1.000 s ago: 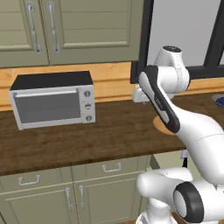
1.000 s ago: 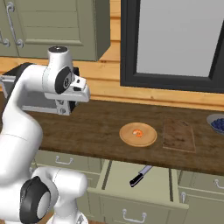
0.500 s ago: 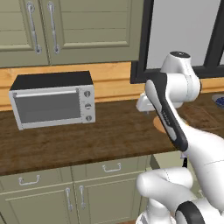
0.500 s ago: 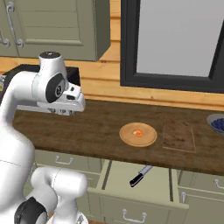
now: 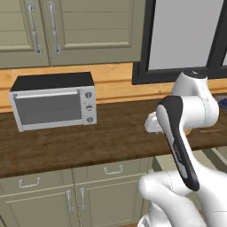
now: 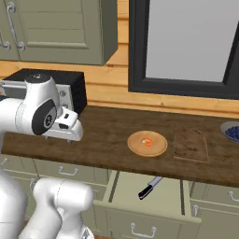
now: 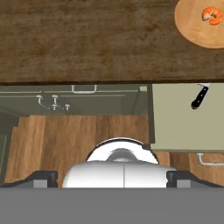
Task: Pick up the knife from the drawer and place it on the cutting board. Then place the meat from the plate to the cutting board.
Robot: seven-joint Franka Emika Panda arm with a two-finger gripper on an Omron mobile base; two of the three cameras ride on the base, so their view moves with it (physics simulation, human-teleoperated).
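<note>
1. Knife (image 6: 150,187) is lying in the open drawer (image 6: 172,198), black handle nearest the front.
2. Meat (image 6: 147,142) is sitting on the plate (image 6: 138,147), just beside the cutting board (image 6: 190,144) on the counter (image 6: 102,128).
3. Gripper (image 6: 70,138) is hovering above the counter edge, well apart from the plate; its jaws are parted.

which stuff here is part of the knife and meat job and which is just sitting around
For the job:
knife, in the open drawer
cutting board, bare
meat, on the plate
gripper, over the counter left of the plate

Just lying about:
toaster oven
bowl of blue items at the counter's right end
upper cabinets
window
</note>
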